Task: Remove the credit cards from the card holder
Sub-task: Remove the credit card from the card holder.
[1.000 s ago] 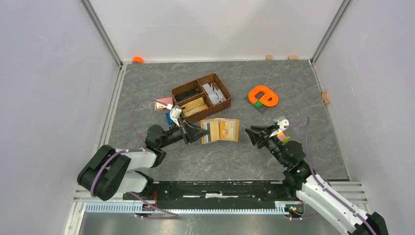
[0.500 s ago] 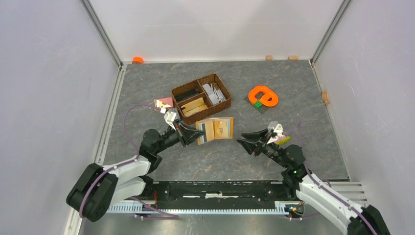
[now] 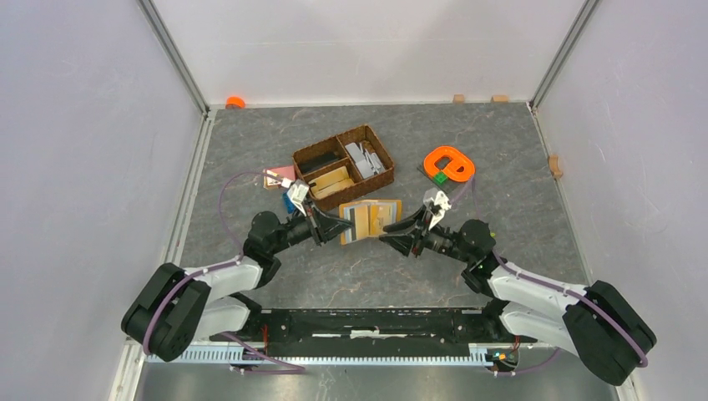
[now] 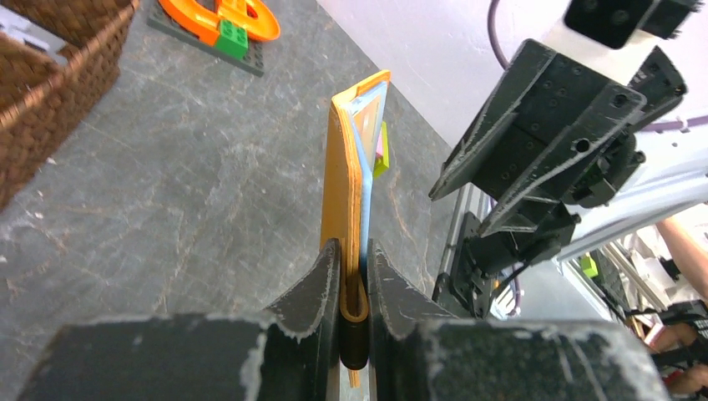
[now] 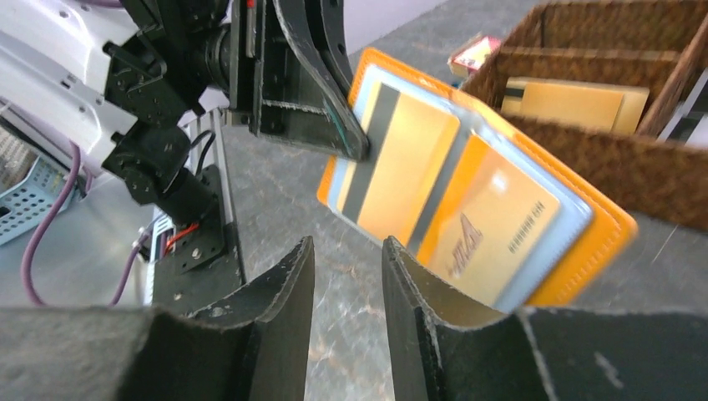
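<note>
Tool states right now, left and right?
Left tool: closed on the edge of the card holder.
Right tool: open, holding nothing, just short of the card holder.

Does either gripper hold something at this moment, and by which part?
The left gripper is shut on the flat mustard-orange leather-like card holder, pinching the side edge of one opened panel. The right gripper is open and holds nothing.
</note>
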